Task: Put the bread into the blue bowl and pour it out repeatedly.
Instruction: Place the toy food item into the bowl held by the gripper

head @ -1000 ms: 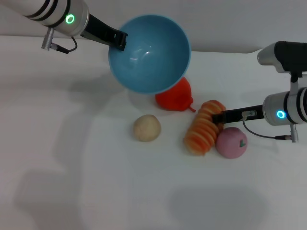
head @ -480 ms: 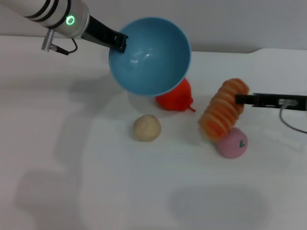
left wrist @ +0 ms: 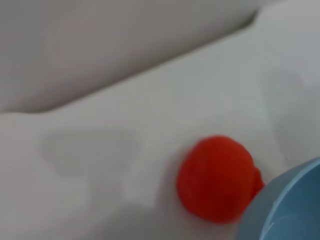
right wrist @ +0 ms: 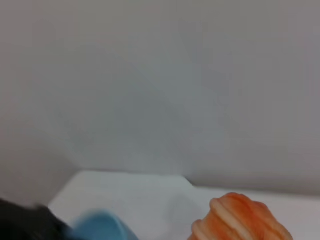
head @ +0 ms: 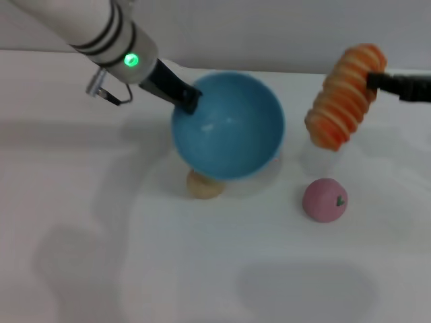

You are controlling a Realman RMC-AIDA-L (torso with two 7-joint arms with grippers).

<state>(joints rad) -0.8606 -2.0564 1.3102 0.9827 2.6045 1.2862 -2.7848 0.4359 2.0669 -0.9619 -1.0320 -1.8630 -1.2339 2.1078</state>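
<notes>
Above white table, left pincer clamps empty blue bowl; right pincer grips bread.

A plain white surface fills nearly the whole head view, smooth and matte. Soft grey shadows lie on it: 1 broad patch at the near left, another at the near right, and fainter ones farther left. Along the far edge the surface meets a pale grey wall. At the far right that edge steps in a short angled notch.
</notes>
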